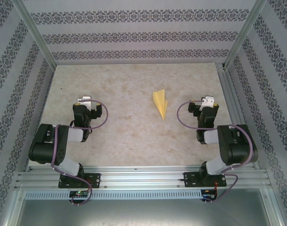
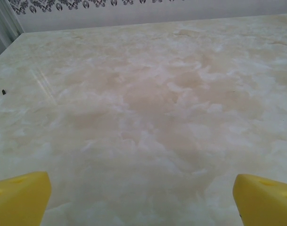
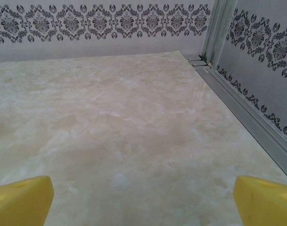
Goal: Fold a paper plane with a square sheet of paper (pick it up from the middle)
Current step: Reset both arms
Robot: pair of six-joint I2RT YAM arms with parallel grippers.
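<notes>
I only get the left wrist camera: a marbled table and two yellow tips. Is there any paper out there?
Observer: Yes. In the top view a folded pale-yellow paper plane lies on the table, right of centre.
Operator: Is anything holding it?
Observer: No. It lies free, and the right gripper is off to its right with its jaws open.
Operator: Which way does it point?
Observer: Its tip points toward the table's near edge.

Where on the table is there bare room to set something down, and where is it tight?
Bare table lies between the left claw and the paper plane, along the far wall, and in front of both open claws. The narrowest gap is between the paper plane and the right claw.
</notes>
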